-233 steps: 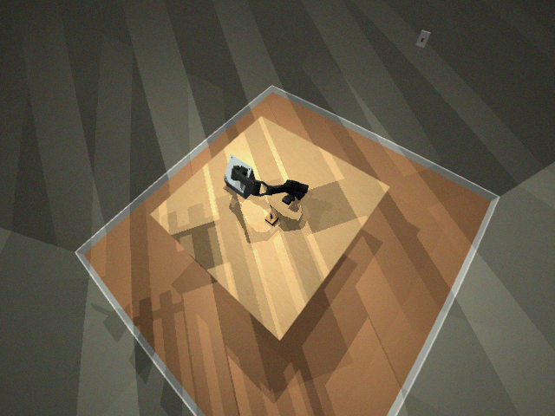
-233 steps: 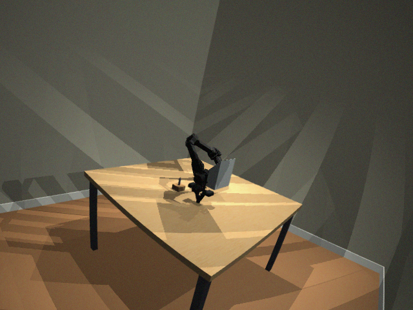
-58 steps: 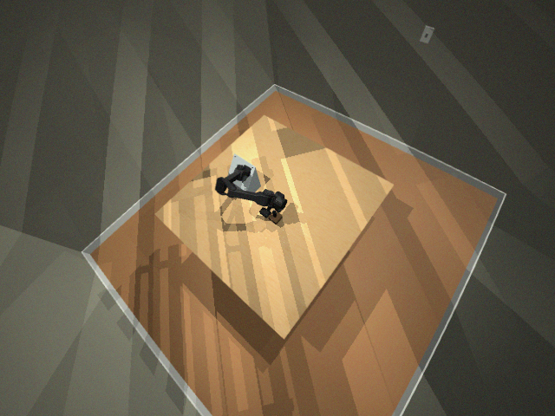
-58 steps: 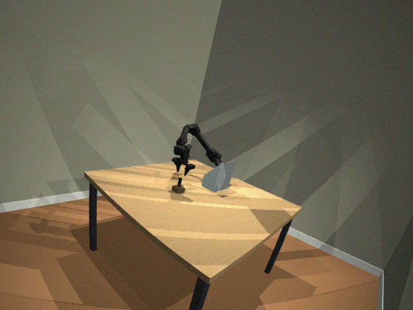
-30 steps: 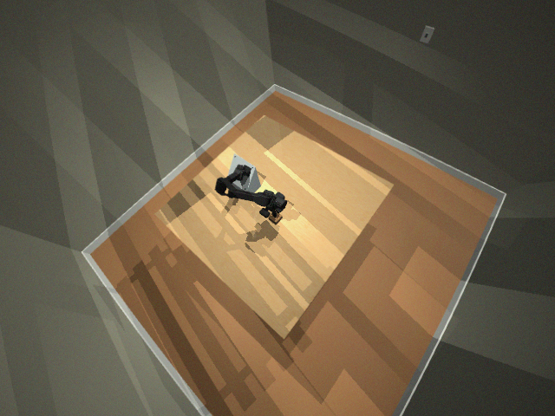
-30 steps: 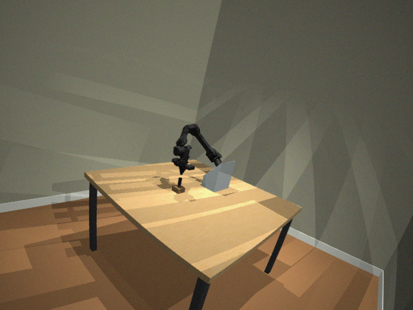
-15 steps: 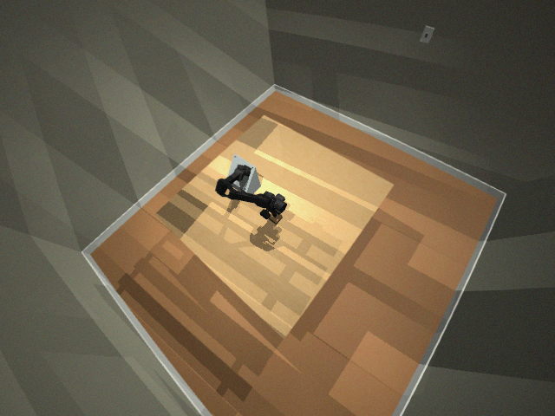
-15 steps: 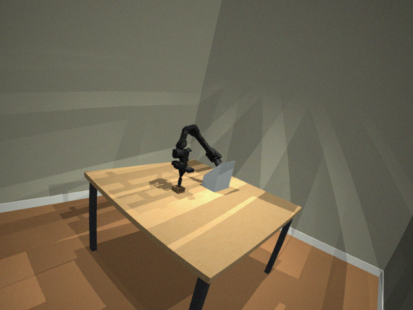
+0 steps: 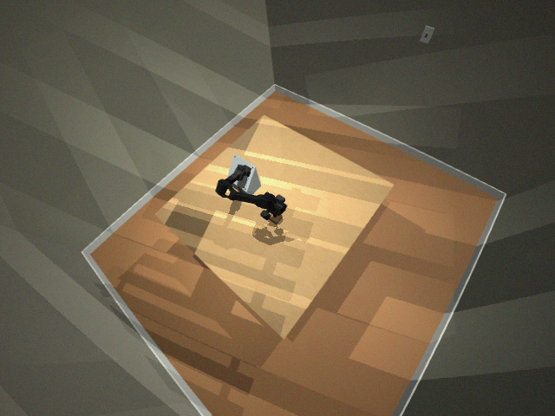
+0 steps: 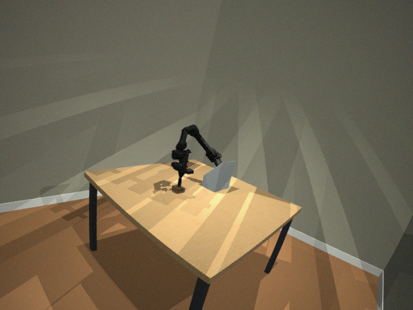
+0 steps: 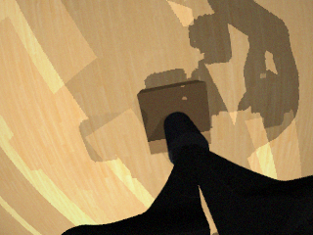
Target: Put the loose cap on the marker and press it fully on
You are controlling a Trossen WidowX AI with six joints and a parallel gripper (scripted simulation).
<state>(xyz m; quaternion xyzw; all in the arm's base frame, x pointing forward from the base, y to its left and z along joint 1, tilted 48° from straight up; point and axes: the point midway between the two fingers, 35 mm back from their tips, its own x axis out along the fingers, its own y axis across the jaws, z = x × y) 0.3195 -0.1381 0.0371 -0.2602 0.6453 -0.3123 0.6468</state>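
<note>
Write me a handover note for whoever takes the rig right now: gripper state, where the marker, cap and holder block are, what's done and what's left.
Gripper: shut, nothing between the fingers, pointing down right over the holder block.
Marker: upright in the block, directly under the fingertips.
Cap: no loose one shows on the table; it is probably on the marker, but all is dark there.
Done: cap apparently placed.
Left: confirm it is pressed fully home, then move the arm away.

No legible text, labels, brands, numbers or signs in any view; small wall plate [image 9: 427,33] in top view too small to read
</note>
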